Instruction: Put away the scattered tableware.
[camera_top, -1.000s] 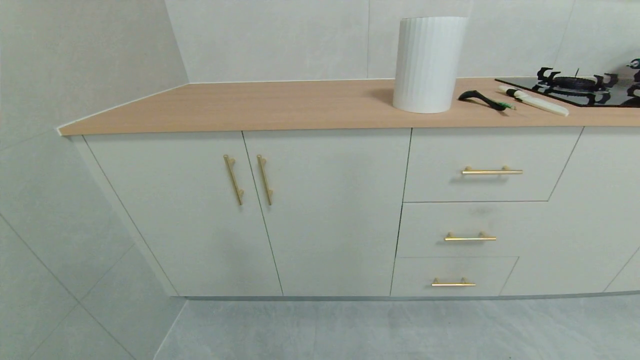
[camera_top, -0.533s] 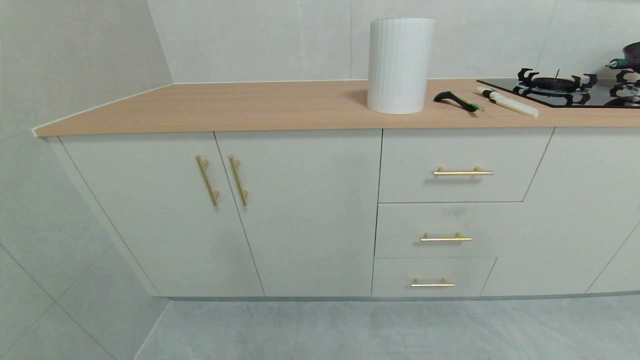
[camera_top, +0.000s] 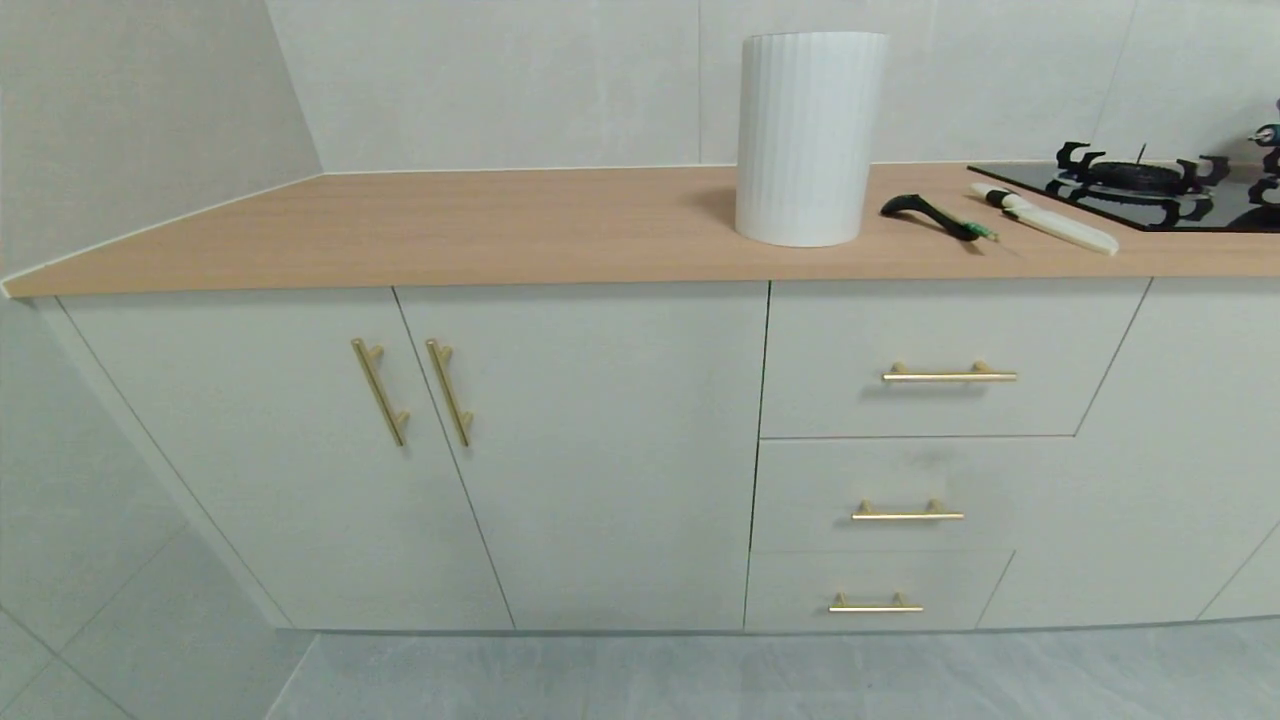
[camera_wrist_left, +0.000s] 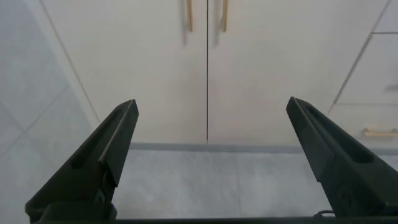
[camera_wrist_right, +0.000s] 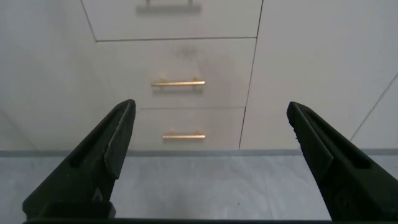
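Left claw (camera_wrist_left: 211, 104) and right claw (camera_wrist_right: 210, 104) are hanging wide open, empty. Black curved-handle utensil (camera_top: 935, 214) and white knife (camera_top: 1050, 218) are lying on the wooden worktop (camera_top: 480, 225) beside a white ribbed holder (camera_top: 808, 140); hasty reaching is probably risking to push them off.

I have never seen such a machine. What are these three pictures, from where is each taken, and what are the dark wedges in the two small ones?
It is a wheeled robot with two arms, each ending in a pincer. The large picture comes from a camera on its head, facing a kitchen counter. On it stands a tall white container; beside that lie a small black tool and a white knife, near a stove. Underneath are cupboard doors and drawers with gold handles. The small pictures come from cameras on the wrists. The dark wedges are the left pincer and the right pincer. Both are open and hold nothing.
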